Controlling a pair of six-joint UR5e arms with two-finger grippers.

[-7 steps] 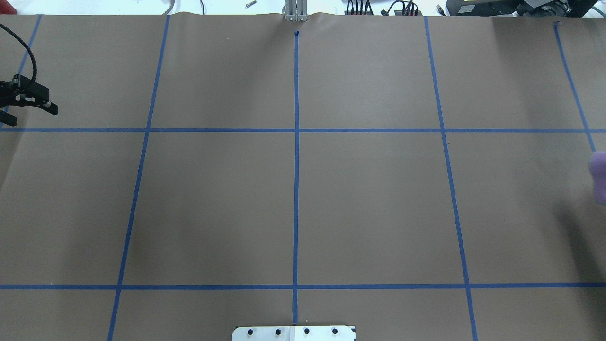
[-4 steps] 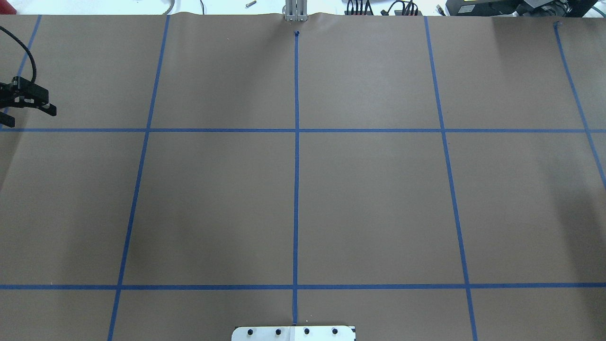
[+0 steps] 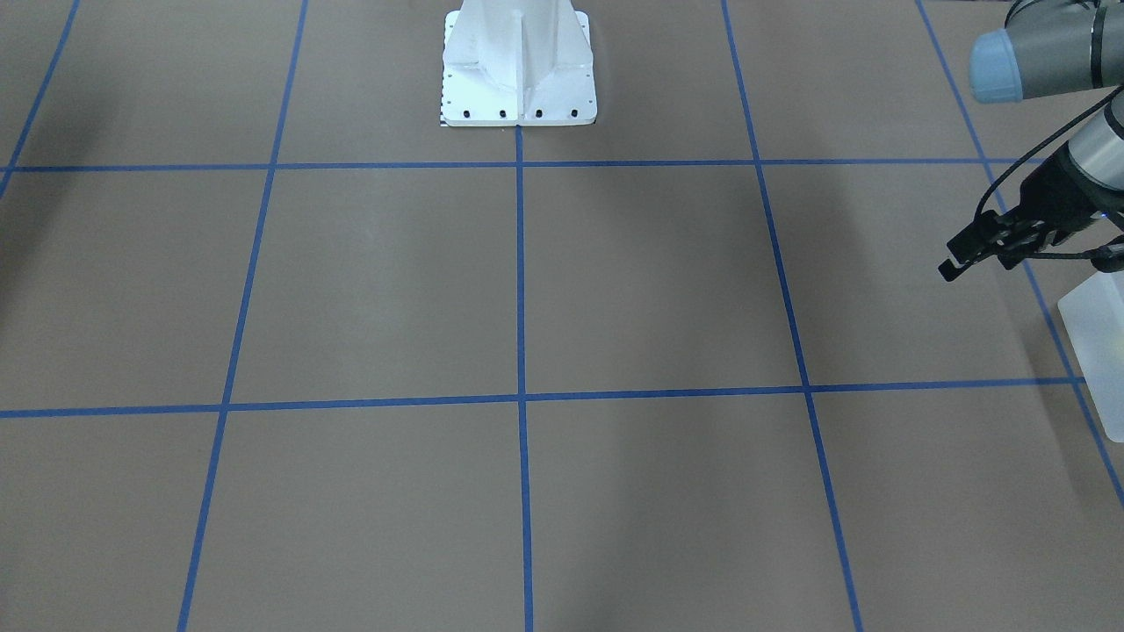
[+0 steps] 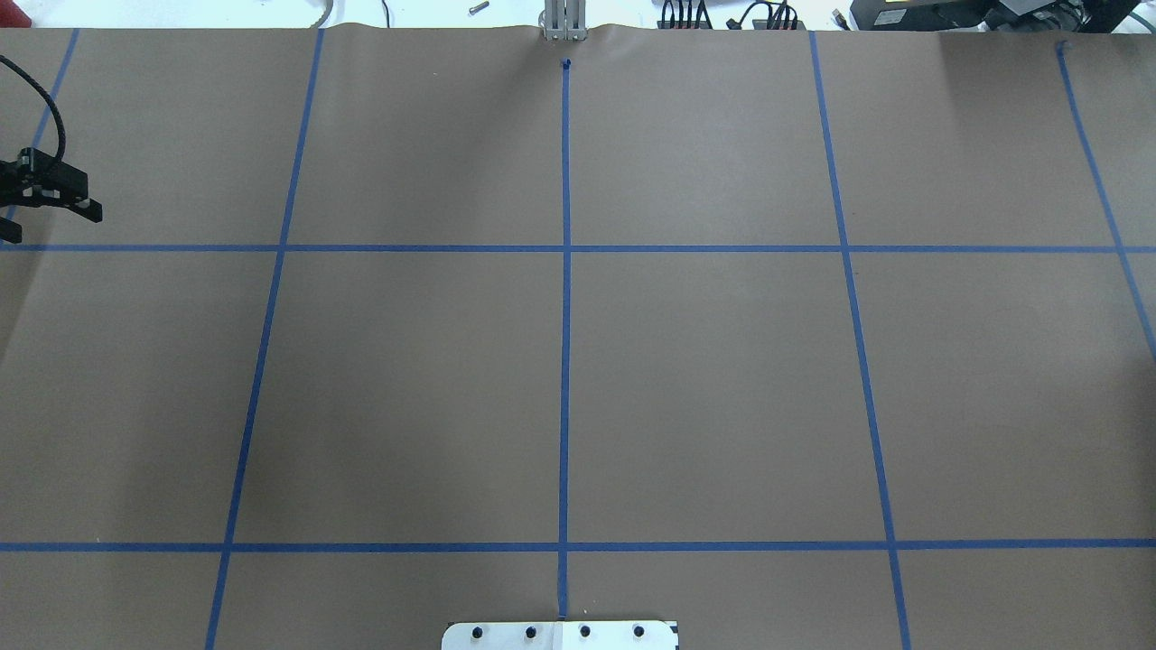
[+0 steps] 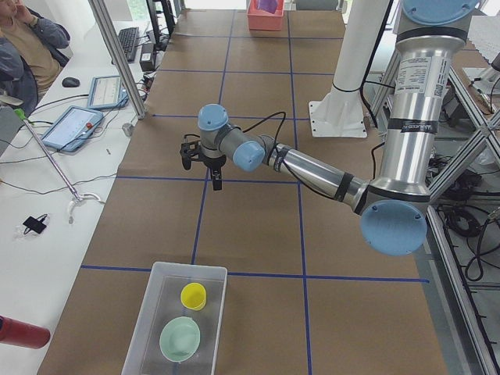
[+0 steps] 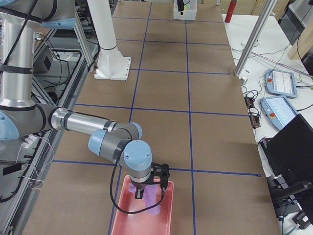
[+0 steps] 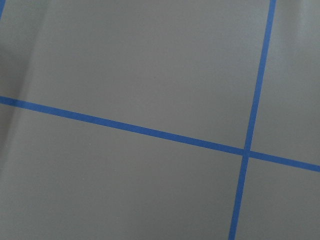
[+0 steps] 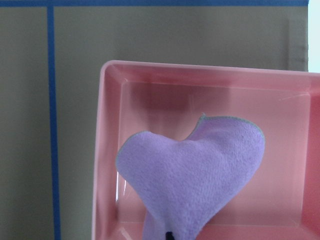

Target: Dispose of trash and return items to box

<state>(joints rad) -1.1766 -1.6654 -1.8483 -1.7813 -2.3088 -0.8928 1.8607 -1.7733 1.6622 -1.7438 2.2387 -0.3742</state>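
Observation:
The frosted box (image 5: 153, 312) stands at the table's left end and holds a yellow cup (image 5: 193, 295) and a green bowl (image 5: 180, 338); its corner shows in the front view (image 3: 1102, 351). My left gripper (image 4: 50, 217) is open and empty, hovering above the paper short of the box; it also shows in the left view (image 5: 201, 170). My right gripper (image 6: 150, 192) hangs over a pink tray (image 6: 128, 210) at the right end. In the right wrist view a purple cloth (image 8: 200, 170) hangs from it above the tray (image 8: 107, 150), apparently pinched.
Brown paper with a blue tape grid covers the table. The white robot pedestal (image 3: 518, 61) stands at the middle of the robot's side. An operator (image 5: 27, 47) sits beside the table's far edge, with tablets and a red bottle (image 5: 19, 332) on the side bench.
The purple cloth at the overhead view's right edge has moved out of that view. My left gripper has drifted slightly further left.

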